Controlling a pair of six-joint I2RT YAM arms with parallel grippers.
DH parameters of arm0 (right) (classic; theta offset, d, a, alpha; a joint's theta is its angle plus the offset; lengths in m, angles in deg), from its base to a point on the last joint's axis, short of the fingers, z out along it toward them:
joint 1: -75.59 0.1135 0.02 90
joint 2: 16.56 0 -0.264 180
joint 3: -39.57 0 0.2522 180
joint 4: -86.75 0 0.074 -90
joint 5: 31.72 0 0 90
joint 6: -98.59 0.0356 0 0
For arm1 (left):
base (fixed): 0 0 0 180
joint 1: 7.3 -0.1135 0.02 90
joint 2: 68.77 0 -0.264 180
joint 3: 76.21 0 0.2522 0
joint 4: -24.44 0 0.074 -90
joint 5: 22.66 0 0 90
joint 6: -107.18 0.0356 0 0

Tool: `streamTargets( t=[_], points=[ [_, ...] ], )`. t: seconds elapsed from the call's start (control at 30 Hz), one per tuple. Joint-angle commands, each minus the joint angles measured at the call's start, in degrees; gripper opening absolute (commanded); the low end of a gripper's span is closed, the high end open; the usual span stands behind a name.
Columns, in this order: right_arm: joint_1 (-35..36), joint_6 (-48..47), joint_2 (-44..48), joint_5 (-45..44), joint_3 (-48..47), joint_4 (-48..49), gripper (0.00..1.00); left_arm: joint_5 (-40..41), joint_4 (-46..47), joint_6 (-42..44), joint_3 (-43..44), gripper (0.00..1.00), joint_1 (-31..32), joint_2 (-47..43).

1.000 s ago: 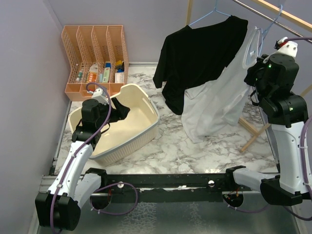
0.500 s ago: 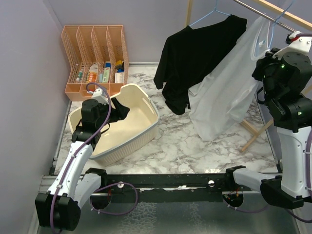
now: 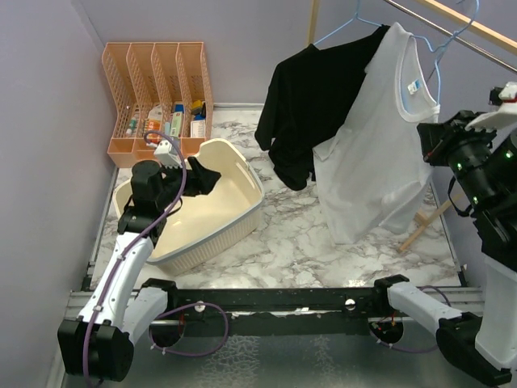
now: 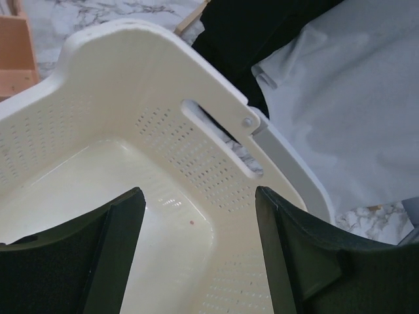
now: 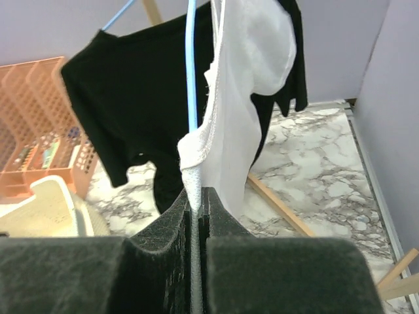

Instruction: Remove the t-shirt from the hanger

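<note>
Counting first: two t-shirts, a black t-shirt (image 3: 315, 97) and a white t-shirt (image 3: 376, 162). Two blue hangers, the black-shirt hanger (image 3: 335, 30) and the white-shirt hanger (image 3: 439, 48). One cream basket (image 3: 234, 218), one orange organizer (image 3: 157, 97) with four slots, and two grippers.

Both shirts hung from the rail (image 3: 452, 32), to the right of the basket and higher than it. Black one nearer the basket, white one beyond and overlapping the black one's lower right edge. White hem loose above the marble desk (image 3: 299, 242).

Right gripper (image 3: 426, 133) far right of the basket, at the white t-shirt's right edge — clenched on a fold of its white fabric, as seen in the right wrist view, where the cloth runs straight down between the pressed pads (image 5: 177, 222). Blue hanger wire upright just above that pinch, with the white shirt draped off it and the black shirt behind.

Left gripper (image 4: 196, 216) above the basket's inside, released — both fingers spread, with only the perforated basket wall and floor between them.

Organizer just behind the basket against the back wall, with small bottles and packets in its slots. Slanted wooden strut (image 3: 424, 226) on the desk right of the basket, below the white shirt's hem.
</note>
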State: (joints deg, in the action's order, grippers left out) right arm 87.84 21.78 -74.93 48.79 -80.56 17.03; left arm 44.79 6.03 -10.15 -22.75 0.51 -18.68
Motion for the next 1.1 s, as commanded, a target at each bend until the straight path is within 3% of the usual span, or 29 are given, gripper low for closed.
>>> streamTargets(
  t=[0.0, 0.23, 0.4, 0.5, 0.63, 0.73, 0.9, 1.07],
  points=[
    [-0.30, -1.17, 2.35, 12.68, -0.06, -1.68, 0.01, -9.34, 8.71, 0.34, 5.73, 0.72, -0.34, 2.04],
    [-0.29, -4.14, 3.66, 38.99, 7.57, -1.72, 0.01, -28.32, 21.20, -4.23, 19.47, 0.72, 1.48, 7.81],
    [-0.30, -4.13, 6.36, 53.36, 17.02, 0.46, 0.01, -35.06, 21.62, -1.23, 29.18, 0.72, 8.12, 12.55],
    [-0.29, -4.37, 7.72, 57.01, 21.00, 1.48, 0.01, -37.52, 20.18, 2.52, 33.92, 0.73, 14.32, 15.72],
    [-0.27, -5.26, 9.37, 60.07, 22.50, 1.99, 0.01, -37.35, 6.59, 13.58, 44.28, 0.72, 20.88, 22.58],
    [-0.24, -5.46, 10.82, 61.40, 22.87, 2.12, 0.01, -38.63, 3.17, 16.89, 48.52, 0.71, 21.45, 26.41],
    [-0.28, -5.88, 13.79, 64.97, 24.79, 3.02, 0.01, -43.99, 1.13, 17.84, 52.85, 0.68, 21.45, 30.86],
    [-0.28, -5.85, 15.55, 64.18, 26.82, 3.02, 0.01, -49.39, 9.52, 11.27, 51.84, 0.66, 21.54, 31.77]
  ],
)
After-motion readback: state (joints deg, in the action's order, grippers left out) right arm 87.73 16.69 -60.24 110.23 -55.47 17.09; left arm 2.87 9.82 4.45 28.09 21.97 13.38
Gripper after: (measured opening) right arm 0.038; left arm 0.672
